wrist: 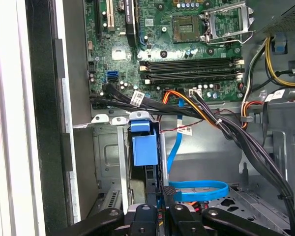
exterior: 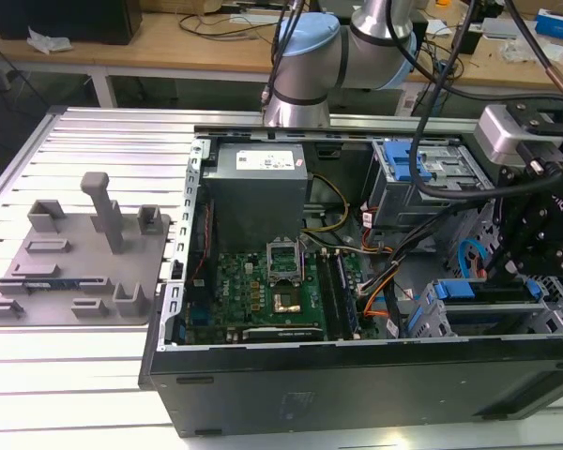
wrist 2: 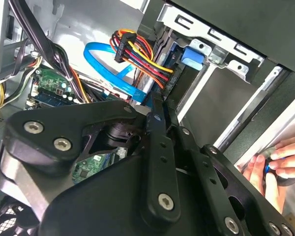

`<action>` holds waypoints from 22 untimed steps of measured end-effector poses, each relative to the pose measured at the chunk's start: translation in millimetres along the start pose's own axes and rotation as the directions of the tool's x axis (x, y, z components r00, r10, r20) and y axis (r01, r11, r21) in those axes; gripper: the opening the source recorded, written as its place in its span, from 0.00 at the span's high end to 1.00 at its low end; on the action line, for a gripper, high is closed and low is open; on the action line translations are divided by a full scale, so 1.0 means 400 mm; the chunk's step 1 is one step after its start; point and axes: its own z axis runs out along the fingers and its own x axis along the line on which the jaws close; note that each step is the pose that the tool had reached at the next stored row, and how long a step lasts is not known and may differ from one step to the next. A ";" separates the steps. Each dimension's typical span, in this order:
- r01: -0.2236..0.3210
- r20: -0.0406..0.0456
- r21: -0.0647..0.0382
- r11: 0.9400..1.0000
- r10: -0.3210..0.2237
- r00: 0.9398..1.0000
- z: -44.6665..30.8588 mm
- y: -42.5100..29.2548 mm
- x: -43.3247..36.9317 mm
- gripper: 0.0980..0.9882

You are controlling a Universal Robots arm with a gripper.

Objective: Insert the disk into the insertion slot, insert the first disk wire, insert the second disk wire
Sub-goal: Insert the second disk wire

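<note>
My gripper (exterior: 509,270) reaches down into the open computer case at the exterior view's right. Its black fingers (wrist 2: 156,128) stand pressed together, shut on the black plug (wrist: 168,191) at the end of a flat blue wire (wrist: 199,189). That blue wire (wrist 2: 105,63) loops up to my fingertips. The insertion slot (wrist: 107,157) is a low grey metal bay with a blue tab (wrist: 142,146) at its front. The disk sits inside it, mostly hidden. A bundle of red, yellow and black wires (wrist 2: 146,58) runs into the bay's end beside the blue tab (wrist 2: 191,57).
A taller grey cage with a blue latch (exterior: 415,169) stands behind the bay. The motherboard (exterior: 272,291) and thick black cable bundles (wrist: 236,132) lie close by. A person's hand (wrist 2: 278,160) rests outside the case wall. A grey fixture plate (exterior: 75,258) sits at the exterior view's left.
</note>
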 end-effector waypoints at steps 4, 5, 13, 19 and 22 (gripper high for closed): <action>0.001 0.000 0.000 1.000 -0.001 1.000 0.003 0.000 0.000 0.93; 0.002 0.000 -0.001 1.000 -0.002 1.000 0.004 -0.001 0.001 0.93; 0.014 0.000 -0.003 1.000 -0.014 1.000 0.014 -0.004 0.001 0.93; 0.033 -0.002 -0.003 0.999 -0.033 0.999 0.030 -0.004 0.001 0.93; 0.040 0.002 -0.003 0.999 -0.040 0.999 0.039 -0.004 0.001 0.92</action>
